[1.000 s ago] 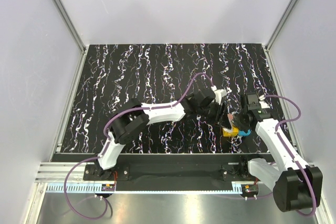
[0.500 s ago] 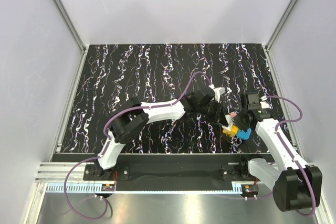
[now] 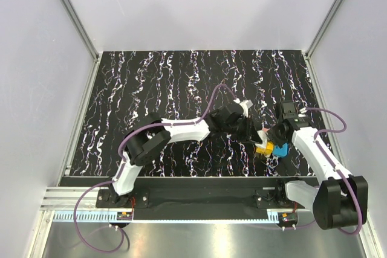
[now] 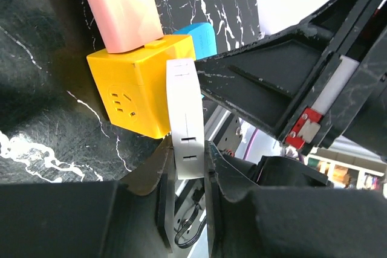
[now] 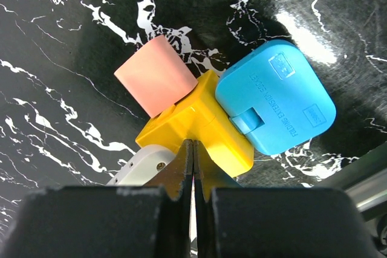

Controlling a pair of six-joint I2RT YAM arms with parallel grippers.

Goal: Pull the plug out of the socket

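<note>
From the near edge of the worktop [image 3: 151, 77], the left arm [image 3: 181, 130] reaches out toward the right and the right arm [image 3: 314, 149] bends in toward the left. They meet over the near right part of the marbled black surface. There we find the yellow socket [image 4: 136, 89], a cube resting on the worktop with three plugs in it. A pink plug [image 5: 156, 75] sits on one face, a blue plug [image 5: 275, 98] on a neighbouring face and a white plug [image 4: 185, 119] on another. The left claw [image 4: 184, 156] is clamped on the white plug with a finger on each flat side, and the plug's far end lies against the yellow cube. We cannot tell how deep its pins sit. The right claw [image 5: 188, 149] has its fingers pressed flat together. Their tips touch an edge of the socket, with the white plug to one side and the blue plug to the other. Beyond the socket, the worktop runs back to the white rear wall [image 3: 199, 10].
</note>
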